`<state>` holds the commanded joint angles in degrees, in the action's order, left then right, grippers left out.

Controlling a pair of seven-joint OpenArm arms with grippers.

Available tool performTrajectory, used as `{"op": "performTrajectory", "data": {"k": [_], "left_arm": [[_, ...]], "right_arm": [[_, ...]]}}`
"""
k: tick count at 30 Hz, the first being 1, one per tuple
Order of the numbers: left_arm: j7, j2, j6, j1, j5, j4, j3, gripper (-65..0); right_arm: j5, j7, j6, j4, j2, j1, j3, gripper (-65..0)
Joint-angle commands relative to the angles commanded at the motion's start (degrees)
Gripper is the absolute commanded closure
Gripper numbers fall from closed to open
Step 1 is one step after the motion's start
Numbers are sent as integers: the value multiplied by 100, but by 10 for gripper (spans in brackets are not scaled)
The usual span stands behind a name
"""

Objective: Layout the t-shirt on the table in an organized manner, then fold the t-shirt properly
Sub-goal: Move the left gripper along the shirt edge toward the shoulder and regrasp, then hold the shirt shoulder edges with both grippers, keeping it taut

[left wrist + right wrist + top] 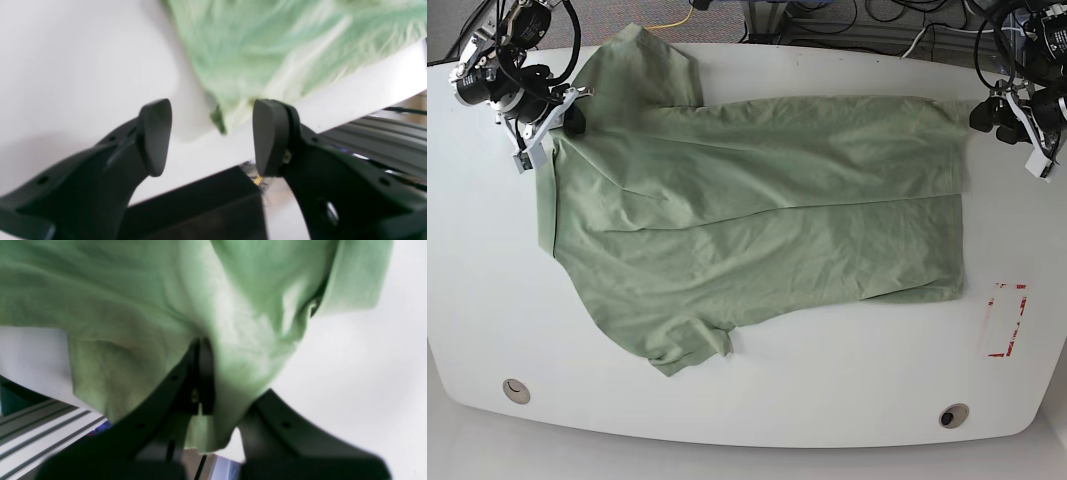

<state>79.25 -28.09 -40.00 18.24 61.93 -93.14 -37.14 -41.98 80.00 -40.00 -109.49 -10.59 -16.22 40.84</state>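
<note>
t-shirt [140, 306] cut off by frame top, fabric hides one right jaw — left wrist view blurred

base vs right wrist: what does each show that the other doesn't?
Only base: the whole t-shirt spread over the table, both sleeves, the red marking, two grommet holes, and the left gripper beside the hem corner. Only right wrist: the right gripper up close, shut on a fold of fabric that drapes over its fingers, plus rails past the table edge. Both: green shirt fabric on white tabletop, with the right gripper at the shirt's collar end.
</note>
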Motion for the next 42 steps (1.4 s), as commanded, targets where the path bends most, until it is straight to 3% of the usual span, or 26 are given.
{"op": "performTrajectory", "data": {"k": [4,9,28,42], "left_arm": [[-9,18,0,-149,0,378,334,-364],[-9,273,0,-246,-18,624,545,-364],[26,897,0,-255,-1679,633,1327,-358],[26,923,0,-229,-1705,642,1345,-264]], "right_arm": [[0,0,0,0,0,0,0,0],[0,0,0,0,0,0,0,0],[0,0,0,0,9,18,9,0],[0,0,0,9,9,88,0,0]]}}
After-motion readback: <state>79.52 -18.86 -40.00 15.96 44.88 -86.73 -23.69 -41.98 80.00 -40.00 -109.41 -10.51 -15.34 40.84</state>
